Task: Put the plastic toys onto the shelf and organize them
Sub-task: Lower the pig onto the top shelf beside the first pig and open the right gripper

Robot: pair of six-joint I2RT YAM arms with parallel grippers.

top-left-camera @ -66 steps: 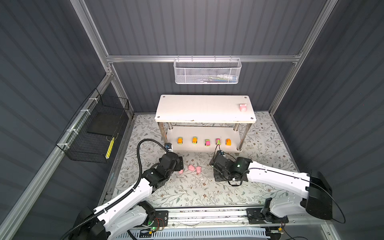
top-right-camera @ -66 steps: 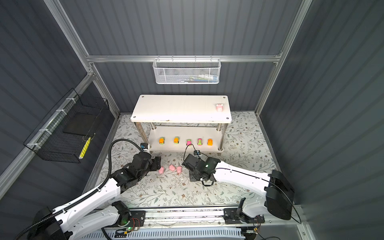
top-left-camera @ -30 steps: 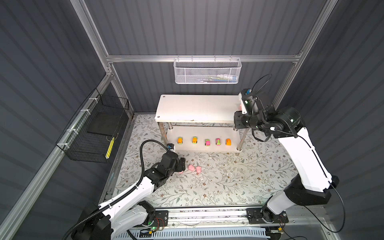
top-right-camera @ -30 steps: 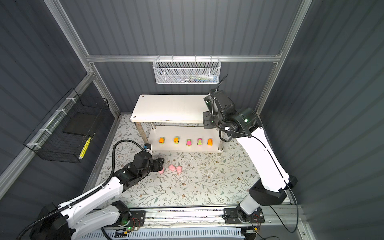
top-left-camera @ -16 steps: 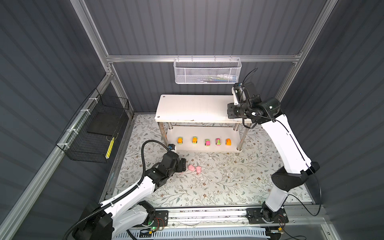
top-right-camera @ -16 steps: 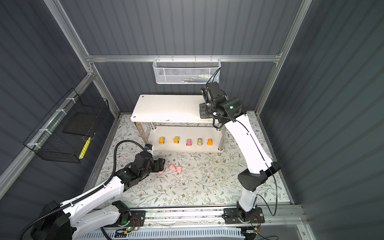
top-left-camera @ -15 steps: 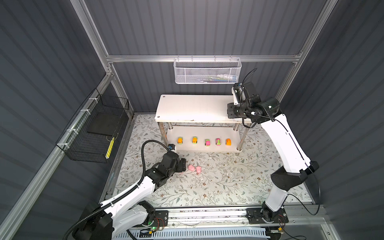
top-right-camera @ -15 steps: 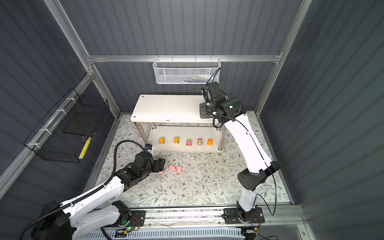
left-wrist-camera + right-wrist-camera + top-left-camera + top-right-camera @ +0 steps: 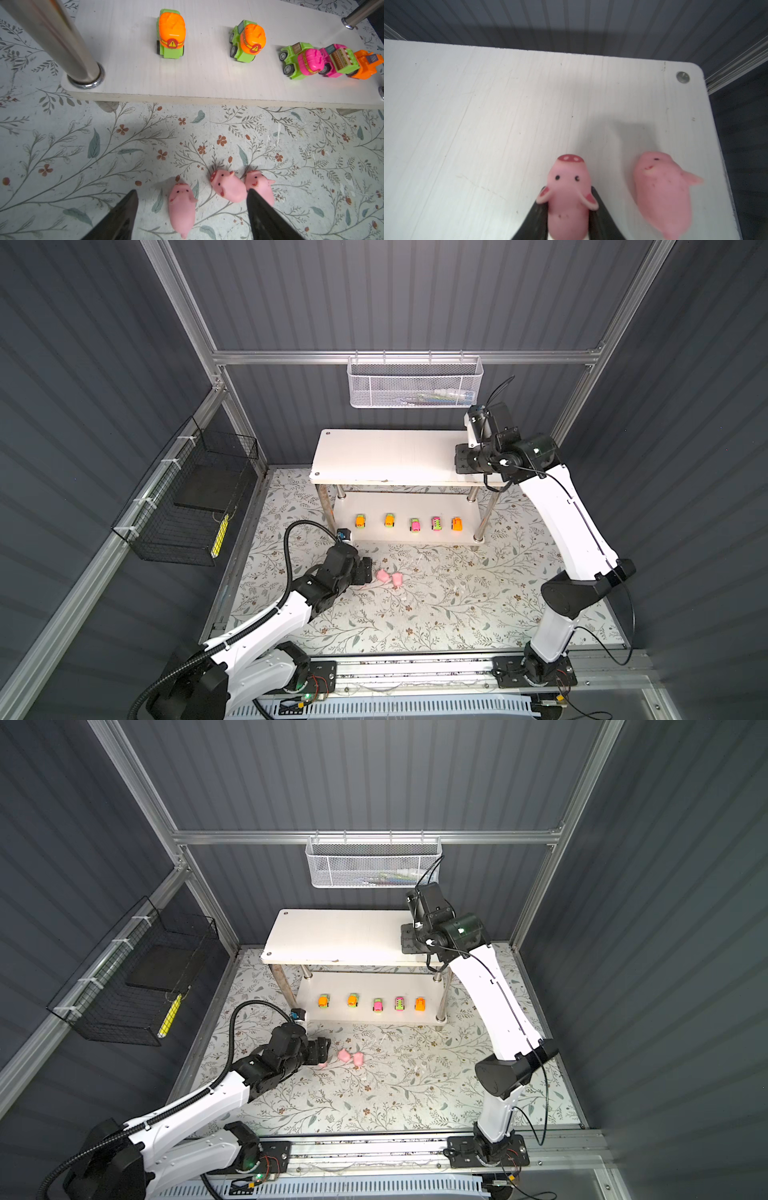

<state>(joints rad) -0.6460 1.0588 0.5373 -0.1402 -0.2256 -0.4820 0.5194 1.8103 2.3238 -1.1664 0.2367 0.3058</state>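
My right claw [image 9: 569, 207] is clamped on a pig [image 9: 568, 187], one finger on each flank behind its ears, snout pointing away from the wrist. It sits over the top board [image 9: 488, 104] of the shelf [image 9: 386, 456], near the right end; I cannot tell whether the pig touches the board. A second pig [image 9: 662, 193] lies on its side on the same board, just beside the held one but apart from it, toward the corner with the screw [image 9: 682, 77].

My left claw [image 9: 191, 193] is down low over the floral tabletop [image 9: 457, 605], in front of the shelf's left leg [image 9: 62, 41], with its fingers well apart and nothing gripped. Three pigs lie on the tabletop at its tips: one [image 9: 182, 205] lies between the fingers, a middle one [image 9: 227, 188] just inside one finger, and the last [image 9: 260, 187] partly hidden behind that finger [image 9: 261, 216]. The middle and last pigs touch each other.

Five cars stand in a row on the lower board [image 9: 207, 83]: two orange-and-green [image 9: 171, 34] [image 9: 248, 41], one green-and-pink [image 9: 301, 61], one pink with green [image 9: 338, 60], one orange [image 9: 366, 64].
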